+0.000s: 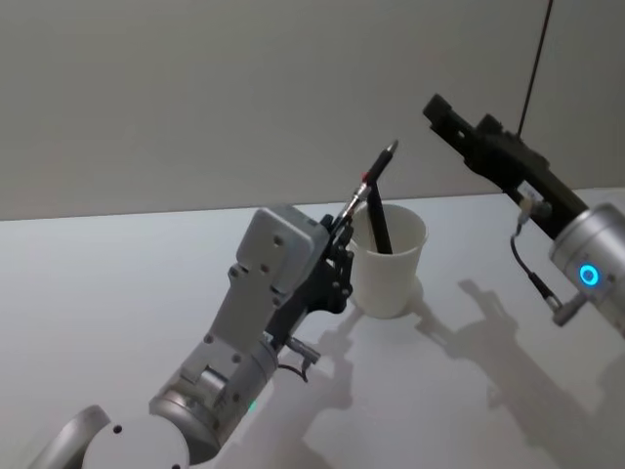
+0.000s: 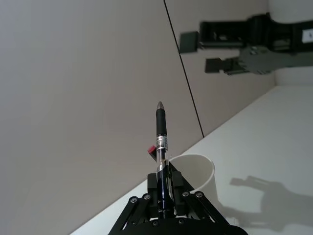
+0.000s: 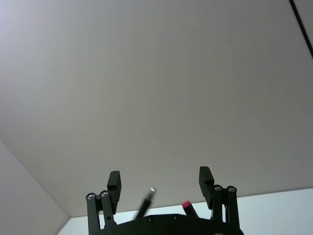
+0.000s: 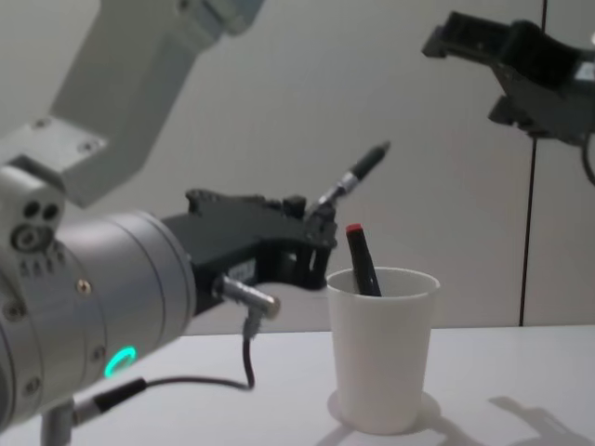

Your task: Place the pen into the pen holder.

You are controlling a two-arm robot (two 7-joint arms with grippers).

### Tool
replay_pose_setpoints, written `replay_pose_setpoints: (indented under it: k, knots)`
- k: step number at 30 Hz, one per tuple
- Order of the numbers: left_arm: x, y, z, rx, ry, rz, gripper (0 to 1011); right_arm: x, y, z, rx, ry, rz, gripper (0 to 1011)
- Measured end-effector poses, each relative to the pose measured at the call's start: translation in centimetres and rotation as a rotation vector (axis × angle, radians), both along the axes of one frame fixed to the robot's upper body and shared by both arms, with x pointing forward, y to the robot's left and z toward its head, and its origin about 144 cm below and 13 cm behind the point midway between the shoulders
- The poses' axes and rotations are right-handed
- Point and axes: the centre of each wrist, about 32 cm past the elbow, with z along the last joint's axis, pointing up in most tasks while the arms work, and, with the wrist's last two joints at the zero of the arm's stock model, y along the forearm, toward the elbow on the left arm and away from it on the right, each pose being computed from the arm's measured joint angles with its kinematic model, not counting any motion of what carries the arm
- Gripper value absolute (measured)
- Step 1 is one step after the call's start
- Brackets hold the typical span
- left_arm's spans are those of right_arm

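Pale wall behind, white surface (image 1: 117, 283) below. Your left gripper (image 1: 344, 223) is clamped on the pen (image 1: 376, 174), which slants tip-up. The pen holder (image 1: 391, 264) stands just ahead of and below the fingertips, and a red-capped pen (image 1: 379, 227) leans inside it. Release at this tilt and the pen could strike the rim or the red-capped pen, bounce out, or topple the light pen holder. Your right gripper (image 1: 435, 107) hangs spread wide, high beyond the pen holder.
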Motion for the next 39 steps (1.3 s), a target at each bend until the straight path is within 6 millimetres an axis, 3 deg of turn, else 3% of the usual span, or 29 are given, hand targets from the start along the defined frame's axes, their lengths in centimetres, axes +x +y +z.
replay_pose_setpoints:
  k: [17,39]
  knots:
    - [-0.1,0.7,1.8,-0.04,-0.118,0.038,177,-2.0,-3.2,-1.7,-0.092,0.029,-0.039,1001]
    - [0.2,1.1,2.0,-0.052,-0.095,-0.066,176,-0.7,-0.1,0.3,0.065,0.021,0.168,1001]
